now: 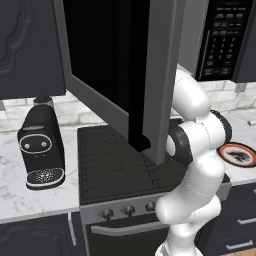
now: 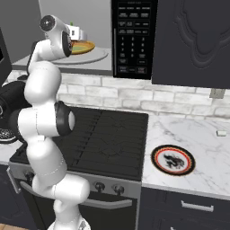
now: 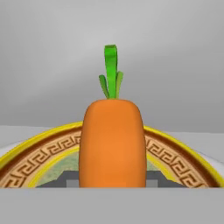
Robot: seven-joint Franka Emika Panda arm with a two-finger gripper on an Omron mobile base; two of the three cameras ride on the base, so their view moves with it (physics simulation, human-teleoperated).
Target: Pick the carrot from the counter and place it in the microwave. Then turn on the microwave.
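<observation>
The carrot (image 3: 112, 142) is held in the gripper (image 3: 112, 186), clenched at its lower end, with the green top (image 3: 111, 72) pointing away from the hand. It sits inside the microwave (image 2: 134, 38), above the yellow-rimmed patterned plate (image 3: 175, 159) that lies on the microwave's turntable (image 2: 96, 56) (whether the carrot touches the plate I cannot tell). Grey inner walls (image 3: 175, 57) rise behind it. In the right base view the arm (image 2: 42, 90) reaches up and into the open cavity, left of the black button panel (image 2: 133, 38). The microwave door (image 1: 120, 70) stands swung open over the black stovetop (image 1: 125, 160). On the white marble counter (image 2: 197, 134), right of the stovetop, lies 1 round red-rimmed plate (image 2: 173, 160). On the counter's left part stands a black coffee machine (image 1: 41, 147).
</observation>
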